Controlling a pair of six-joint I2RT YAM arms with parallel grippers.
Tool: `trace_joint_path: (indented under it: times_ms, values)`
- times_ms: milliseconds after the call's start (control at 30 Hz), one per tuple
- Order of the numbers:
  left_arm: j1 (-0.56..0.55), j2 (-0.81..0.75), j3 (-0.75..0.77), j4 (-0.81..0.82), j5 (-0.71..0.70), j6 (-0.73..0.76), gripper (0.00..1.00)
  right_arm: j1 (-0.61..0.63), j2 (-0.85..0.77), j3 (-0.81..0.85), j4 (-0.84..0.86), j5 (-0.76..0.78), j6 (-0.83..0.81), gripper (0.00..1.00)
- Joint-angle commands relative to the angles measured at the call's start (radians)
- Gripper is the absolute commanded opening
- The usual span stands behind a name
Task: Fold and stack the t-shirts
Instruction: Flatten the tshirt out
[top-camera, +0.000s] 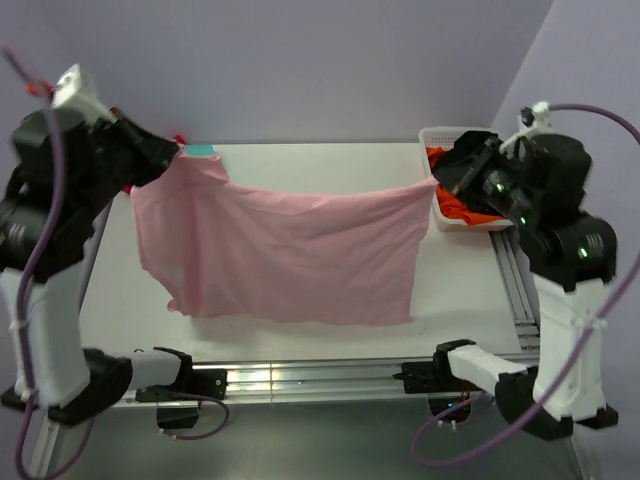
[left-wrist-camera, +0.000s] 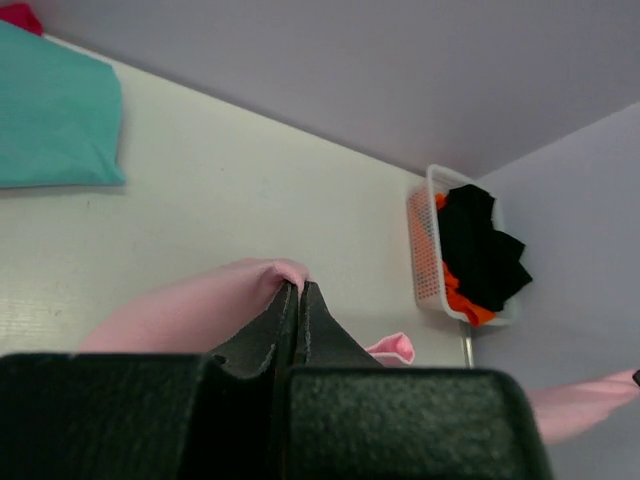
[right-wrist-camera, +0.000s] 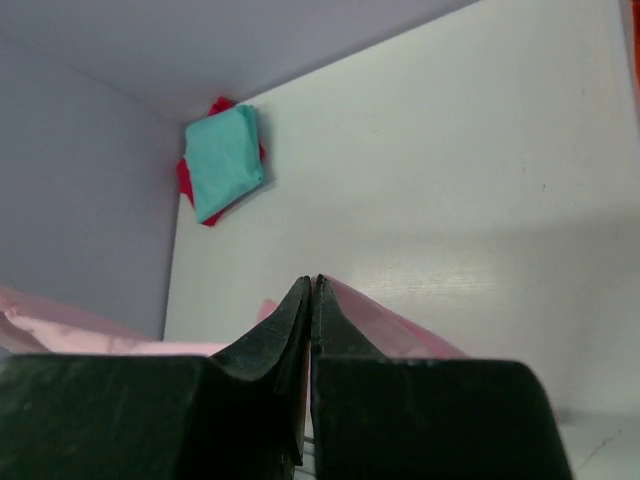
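Walls (top-camera: 300, 60) of lilac are hemming a white table (top-camera: 460, 290); over it the left gripper (top-camera: 180, 152) and right gripper (top-camera: 435, 178) are each clamping the pink t-shirt (top-camera: 290, 250).

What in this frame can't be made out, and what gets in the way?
- The red t-shirt: right wrist view, mostly under the teal t-shirt; only edges show.
- The teal t-shirt: top view, only a sliver; the pink t-shirt and left gripper cover the rest.
- What the basket holds: black and orange cloth, type unclear; top view, right gripper partly in front.
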Motion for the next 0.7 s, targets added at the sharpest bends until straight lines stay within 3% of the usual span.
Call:
trace_joint_path:
  times_ms: [0, 133, 267, 367, 467, 533, 667]
  values:
    - [0.001, 0.245, 0.082, 0.055, -0.057, 0.016, 0.00, -0.011, 0.140, 0.002, 0.099, 0.045, -0.019, 0.00]
    - [0.067, 0.491, 0.285, 0.105, 0.074, -0.004, 0.00, -0.043, 0.268, 0.015, 0.185, 0.030, -0.014, 0.00]
    - [0.190, 0.681, 0.456, 0.213, 0.246, -0.051, 0.00, -0.102, 0.455, 0.203, 0.178, -0.007, -0.008, 0.00]
    - [0.267, 0.645, 0.394, 0.389, 0.349, -0.079, 0.00, -0.123, 0.557, 0.419, 0.132, -0.033, -0.008, 0.00]
    - [0.296, 0.591, 0.470, 0.463, 0.426, -0.067, 0.00, -0.136, 0.606, 0.613, 0.096, -0.094, -0.007, 0.00]
    - [0.296, 0.527, 0.478, 0.522, 0.460, -0.064, 0.00, -0.139, 0.574, 0.589, 0.159, -0.116, -0.010, 0.00]
    - [0.296, 0.427, 0.426, 0.518, 0.484, -0.056, 0.00, -0.137, 0.367, 0.371, 0.285, -0.146, -0.013, 0.00]
